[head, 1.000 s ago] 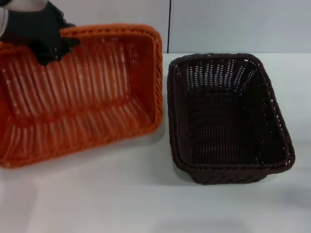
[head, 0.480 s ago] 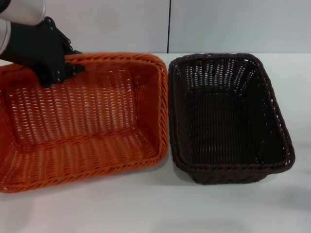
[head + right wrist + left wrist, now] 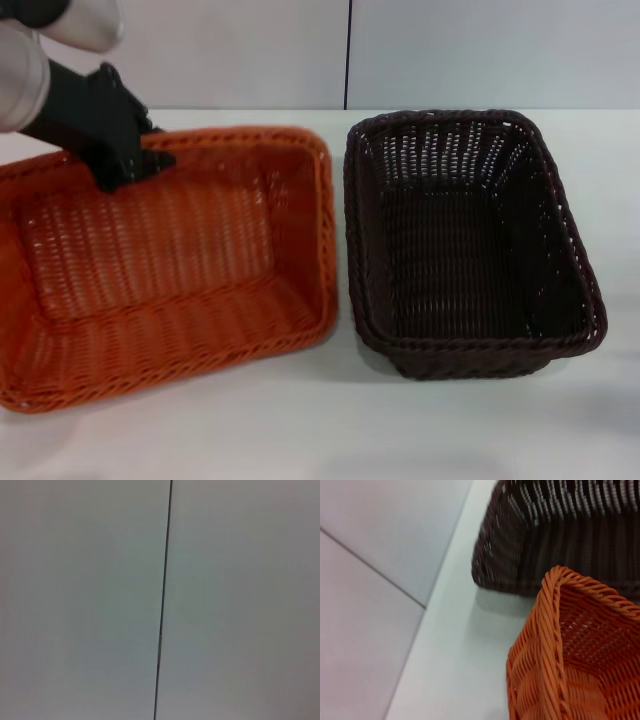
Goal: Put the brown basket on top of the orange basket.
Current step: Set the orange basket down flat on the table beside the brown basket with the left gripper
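Note:
The orange basket hangs tilted over the left of the white table, its opening up and its near side a little closer to me. My left gripper is black and grips the basket's far braided rim, shut on it. The left wrist view shows a corner of that orange basket close up. To the right, the brown basket stands on the table beside it with a narrow gap between them. In the left wrist view the brown basket lies beyond the orange corner. My right gripper is out of view.
The white table runs in front of both baskets. A pale wall with a dark vertical seam stands behind them. The right wrist view holds only that wall and its seam.
The orange basket has come down from a raised, tilted pose to hang lower, still tilted, over the table, with my left gripper descending on its far rim. The brown basket has not moved.

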Available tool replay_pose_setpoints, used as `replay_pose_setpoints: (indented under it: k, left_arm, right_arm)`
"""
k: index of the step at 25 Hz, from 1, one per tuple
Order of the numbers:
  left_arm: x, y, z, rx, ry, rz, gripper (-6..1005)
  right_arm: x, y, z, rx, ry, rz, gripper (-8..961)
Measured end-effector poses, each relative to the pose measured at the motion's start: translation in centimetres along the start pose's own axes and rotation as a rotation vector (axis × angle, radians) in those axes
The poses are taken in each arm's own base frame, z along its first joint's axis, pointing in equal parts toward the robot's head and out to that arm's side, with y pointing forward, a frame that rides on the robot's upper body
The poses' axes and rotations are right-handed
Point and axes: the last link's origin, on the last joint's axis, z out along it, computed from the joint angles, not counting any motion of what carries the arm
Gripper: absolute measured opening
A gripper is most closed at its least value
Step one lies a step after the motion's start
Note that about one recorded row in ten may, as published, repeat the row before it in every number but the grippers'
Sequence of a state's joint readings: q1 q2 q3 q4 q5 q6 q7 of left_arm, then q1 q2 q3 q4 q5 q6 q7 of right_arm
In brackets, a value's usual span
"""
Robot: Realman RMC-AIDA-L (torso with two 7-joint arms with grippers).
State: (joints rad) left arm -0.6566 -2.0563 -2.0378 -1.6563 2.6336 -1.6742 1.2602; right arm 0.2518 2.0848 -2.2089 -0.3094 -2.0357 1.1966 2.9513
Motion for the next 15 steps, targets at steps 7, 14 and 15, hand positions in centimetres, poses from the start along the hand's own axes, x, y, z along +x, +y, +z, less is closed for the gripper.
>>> replay_pose_setpoints:
  k: [7, 14, 15]
  left_arm:
    - [0.3, 0.1, 0.9, 0.005, 0.007, 0.022, 294]
    - [1.6, 0.0, 1.9, 0.006, 0.045, 0.069, 331]
    - [1.9, 0.0, 2.2, 0.006, 0.043, 0.086, 358]
  right_arm:
    - [-0.1, 0.0, 0.2, -0.002, -0.006, 0.000, 685]
    - [-0.2, 0.0, 0.2, 0.000, -0.011, 0.000, 684]
    - [-0.2, -0.1, 0.1, 0.002, -0.012, 0.000, 684]
